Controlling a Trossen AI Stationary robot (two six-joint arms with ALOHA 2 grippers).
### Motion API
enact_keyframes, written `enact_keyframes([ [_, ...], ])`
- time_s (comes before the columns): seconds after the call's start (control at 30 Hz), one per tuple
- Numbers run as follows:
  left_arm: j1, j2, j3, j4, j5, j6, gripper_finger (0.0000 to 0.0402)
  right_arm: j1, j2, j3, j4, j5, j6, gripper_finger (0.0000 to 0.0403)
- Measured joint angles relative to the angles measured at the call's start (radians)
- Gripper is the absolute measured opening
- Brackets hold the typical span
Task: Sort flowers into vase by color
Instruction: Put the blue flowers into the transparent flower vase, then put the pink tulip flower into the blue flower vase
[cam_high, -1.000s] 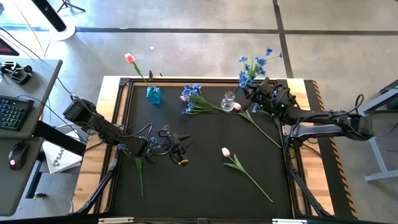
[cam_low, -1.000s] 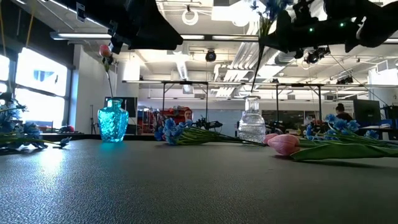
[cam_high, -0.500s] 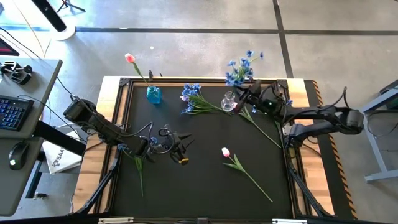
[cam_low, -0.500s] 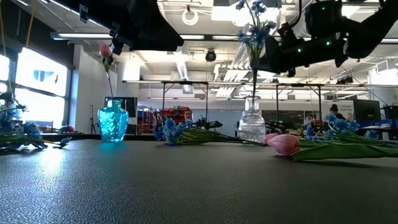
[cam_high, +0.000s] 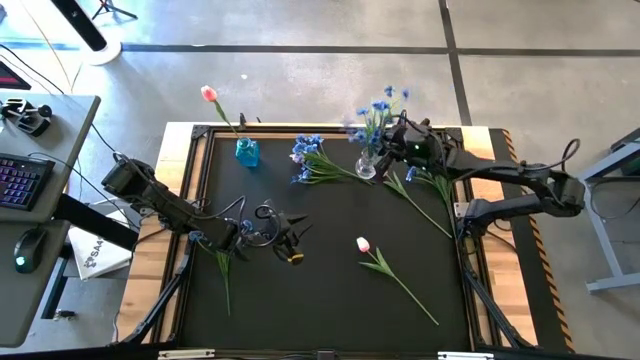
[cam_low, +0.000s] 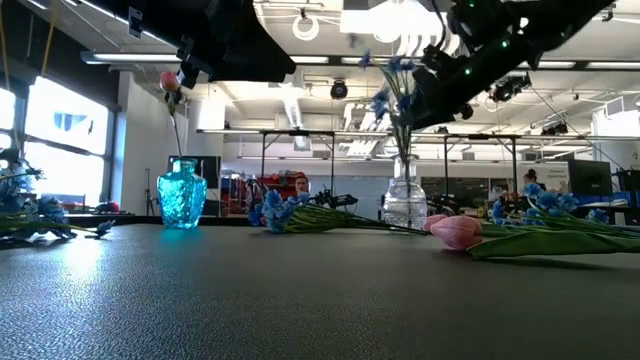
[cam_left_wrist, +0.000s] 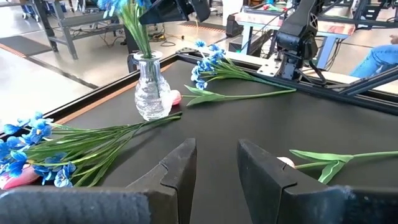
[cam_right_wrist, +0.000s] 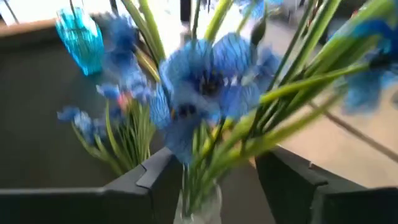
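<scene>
Two dark arms work over a black tabletop (cam_high: 330, 290). The right gripper (cam_high: 398, 142) hovers just above a clear glass vase (cam_high: 367, 164) near the far edge, its fingers parted around the stems of a blue flower bunch (cam_high: 376, 112) whose stems stand in that vase. A turquoise vase (cam_high: 246, 152) at the far left holds one pink tulip (cam_high: 209, 94). Another blue bunch (cam_high: 308, 154) lies between the vases; a loose tulip (cam_high: 364, 245) lies mid-table. The left gripper (cam_high: 291, 247) hangs well above the tabletop near the left side, open and empty.
</scene>
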Motion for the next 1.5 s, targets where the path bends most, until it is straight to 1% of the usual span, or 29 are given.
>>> enact_keyframes([
  [0.13,-0.002,0.0,0.0,0.0,0.01,-0.006,0.0103,0.008,0.0,0.105,-0.235,0.036,0.003,0.0213],
  [0.23,-0.002,0.0,0.0,0.0,0.018,-0.007,0.0103,0.039,0.0,0.176,-0.41,0.127,0.023,0.0215],
  [0.33,-0.002,0.0,0.0,0.0,0.018,-0.006,0.0103,0.093,-0.006,0.227,-0.556,0.217,0.05,0.0215],
  [0.4,-0.002,0.0,0.0,0.0,0.018,-0.005,0.0103,0.137,-0.013,0.244,-0.631,0.243,0.085,0.0215],
  [0.53,-0.002,0.0,-0.001,-0.004,0.019,-0.005,0.0103,0.239,-0.032,0.233,-0.756,0.228,0.184,0.0215],
  [0.63,-0.002,0.0,-0.001,-0.004,0.02,-0.006,0.0103,0.311,-0.032,0.202,-0.854,0.165,0.277,0.0215],
  [0.73,-0.002,0.0,-0.001,-0.004,0.027,-0.006,0.0103,0.35,-0.031,0.117,-0.848,0.073,0.348,0.0208],
  [0.77,-0.002,0.0,-0.001,-0.004,0.027,-0.006,0.0103,0.352,-0.029,0.078,-0.83,0.059,0.37,0.0202],
  [0.83,-0.002,0.0,-0.001,-0.004,0.027,-0.006,0.0103,0.34,-0.022,-0.004,-0.766,0.066,0.405,0.019],
  [0.9,-0.002,0.0,0.0,-0.003,0.027,-0.005,0.0103,0.312,-0.013,-0.079,-0.681,0.1,0.426,0.0178],
  [0.97,-0.002,0.0,0.0,-0.001,0.027,-0.005,0.0103,0.275,-0.001,-0.134,-0.587,0.124,0.445,0.0166],
  [1.0,-0.002,0.0,-0.001,0.0,0.027,-0.005,0.0103,0.252,0.008,-0.153,-0.547,0.119,0.445,0.0161],
  [1.1,-0.002,0.0,-0.001,0.002,0.037,-0.005,0.0103,0.191,0.046,-0.186,-0.485,0.108,0.441,0.0146],
  [1.23,-0.002,0.0,-0.001,0.002,0.055,-0.005,0.0103,0.132,0.108,-0.193,-0.471,0.109,0.43,0.0135],
  [1.3,-0.002,0.0,0.0,0.002,0.06,-0.006,0.0103,0.121,0.137,-0.193,-0.453,0.098,0.4,0.0133],
  [1.4,-0.002,0.0,-0.001,0.003,0.071,-0.007,0.0103,0.116,0.177,-0.193,-0.425,0.043,0.372,0.0133],
  [1.5,-0.002,0.0,-0.001,0.003,0.08,-0.022,0.0103,0.117,0.206,-0.189,-0.407,0.032,0.333,0.0132],
])
